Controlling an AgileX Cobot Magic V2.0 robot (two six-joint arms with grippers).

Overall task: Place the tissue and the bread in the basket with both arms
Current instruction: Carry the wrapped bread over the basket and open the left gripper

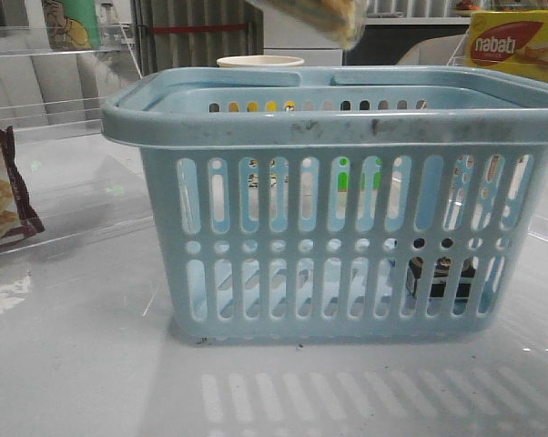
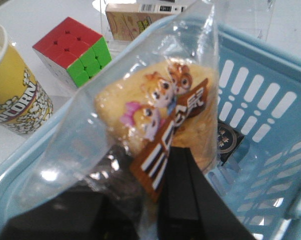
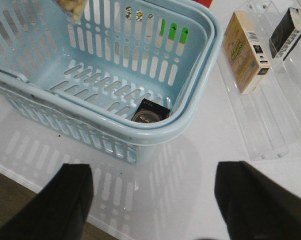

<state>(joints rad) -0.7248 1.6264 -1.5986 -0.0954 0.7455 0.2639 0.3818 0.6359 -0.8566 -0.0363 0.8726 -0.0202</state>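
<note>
Bread point(image 2: 155, 120), in its clear packet, is held clamped by the left gripper point(image 2: 140, 200) at the label end, over the basket point(image 2: 270, 100), so that a release should drop it inside; in the front view only its lower end is seen, above the rim near the far wall. Tissue point(image 3: 150, 114) is already lying on the basket floor in a corner, dark and flat, seen through the slots from the front point(image 1: 441, 276). Right gripper point(image 3: 150, 200) is seen with fingers spread wide and nothing between them, held back from the basket over bare table, presumably clear of the left arm's descent.

Nearby, outside the basket: popcorn cup point(image 2: 13, 90), colour cube point(image 2: 73, 52), nabati box point(image 1: 515, 41), snack bag point(image 1: 3, 187), a tan carton point(image 3: 248, 52) on a clear tray. None is judged to obstruct the drop; the rim and handles are the only edges to be cleared.
</note>
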